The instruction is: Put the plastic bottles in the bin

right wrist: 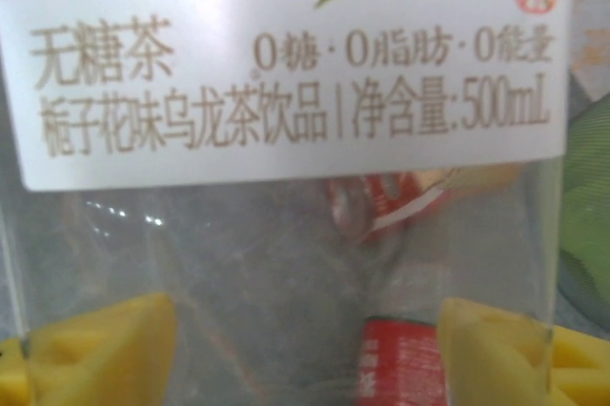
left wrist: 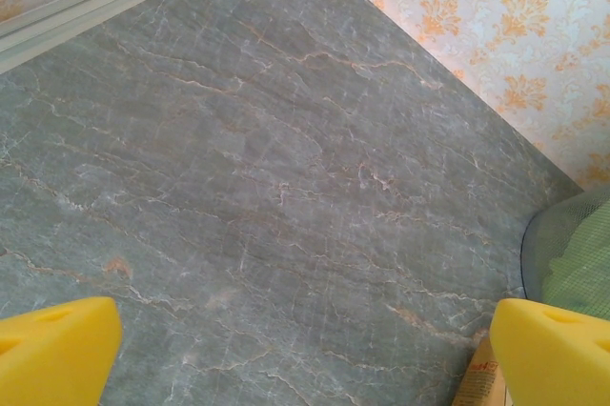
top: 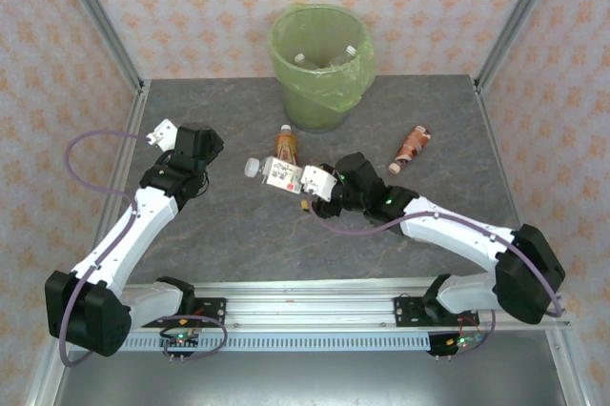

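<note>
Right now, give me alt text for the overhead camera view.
The right gripper holds a white-labelled bottle at mid-table; the left gripper hangs open over the table. An orange-labelled bottle and a brown-labelled bottle lie near the green-lined bin.

The arms [top: 129, 234] are made of white links and black joints, purple cables [top: 95, 132] looped alongside; the left end effector [left wrist: 305, 358] is yellow-padded.

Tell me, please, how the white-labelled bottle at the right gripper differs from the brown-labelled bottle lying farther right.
The white-labelled bottle is gripped by the right gripper near the table's middle. The brown-labelled bottle lies free, nearer the right edge. Both lie sideways outside the bin.
</note>
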{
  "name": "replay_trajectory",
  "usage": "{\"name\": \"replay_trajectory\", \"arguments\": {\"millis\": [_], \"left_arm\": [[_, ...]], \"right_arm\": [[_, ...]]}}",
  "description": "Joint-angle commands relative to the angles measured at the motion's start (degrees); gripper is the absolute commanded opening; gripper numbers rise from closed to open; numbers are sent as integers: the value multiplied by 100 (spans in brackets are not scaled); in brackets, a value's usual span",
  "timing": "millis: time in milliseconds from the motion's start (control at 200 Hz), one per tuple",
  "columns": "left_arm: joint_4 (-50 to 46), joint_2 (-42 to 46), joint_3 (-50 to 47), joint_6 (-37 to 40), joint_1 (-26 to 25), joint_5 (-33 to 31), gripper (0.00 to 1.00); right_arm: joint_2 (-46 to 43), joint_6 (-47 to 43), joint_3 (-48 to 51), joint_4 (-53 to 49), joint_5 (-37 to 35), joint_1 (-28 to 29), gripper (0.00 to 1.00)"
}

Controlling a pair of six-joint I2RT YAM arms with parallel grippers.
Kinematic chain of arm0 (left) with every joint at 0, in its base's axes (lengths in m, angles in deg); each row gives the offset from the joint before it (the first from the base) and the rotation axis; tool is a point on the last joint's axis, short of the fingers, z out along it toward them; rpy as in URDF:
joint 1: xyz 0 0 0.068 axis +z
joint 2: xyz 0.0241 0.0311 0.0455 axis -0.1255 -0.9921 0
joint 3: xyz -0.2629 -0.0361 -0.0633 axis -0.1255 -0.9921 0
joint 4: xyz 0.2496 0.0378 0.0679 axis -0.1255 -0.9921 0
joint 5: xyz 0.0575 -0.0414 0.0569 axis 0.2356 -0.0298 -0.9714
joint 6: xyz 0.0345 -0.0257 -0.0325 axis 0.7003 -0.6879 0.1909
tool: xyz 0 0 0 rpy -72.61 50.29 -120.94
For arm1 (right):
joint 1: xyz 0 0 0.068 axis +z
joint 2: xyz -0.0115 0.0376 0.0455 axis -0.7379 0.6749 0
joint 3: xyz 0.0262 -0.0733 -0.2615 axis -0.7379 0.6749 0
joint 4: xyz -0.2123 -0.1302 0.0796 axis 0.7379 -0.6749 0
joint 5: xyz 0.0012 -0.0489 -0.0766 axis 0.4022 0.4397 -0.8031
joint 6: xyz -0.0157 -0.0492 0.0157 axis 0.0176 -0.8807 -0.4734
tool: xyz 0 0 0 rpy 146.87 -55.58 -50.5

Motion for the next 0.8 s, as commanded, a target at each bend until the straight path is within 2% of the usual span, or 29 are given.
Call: {"name": "replay_trajectory", "arguments": {"millis": [0,200,405,525,636,791], "left_arm": [[-47,-2,43,-72,55,-128,100],[937,146,-227,580,56,836,100],[1567,268,-373,1040,56,1731,100],[1639,332,-383,1278,52,1995,100],[1550,361,-355,1375,58,1962,100],[1434,373,-327,1410,52,1875,100]], "right_arm": [[-266,516,88,851,210,-194,0],[-368,845,70,1300,133,-445,0],[-255,1267,-461,1106,486,-842,0],[-36,1415,-1081,556,787,-1143,0],[184,981,-1649,-153,912,-1338,0],[699,228,-2960,-1902,1471,-1792,0]]}}
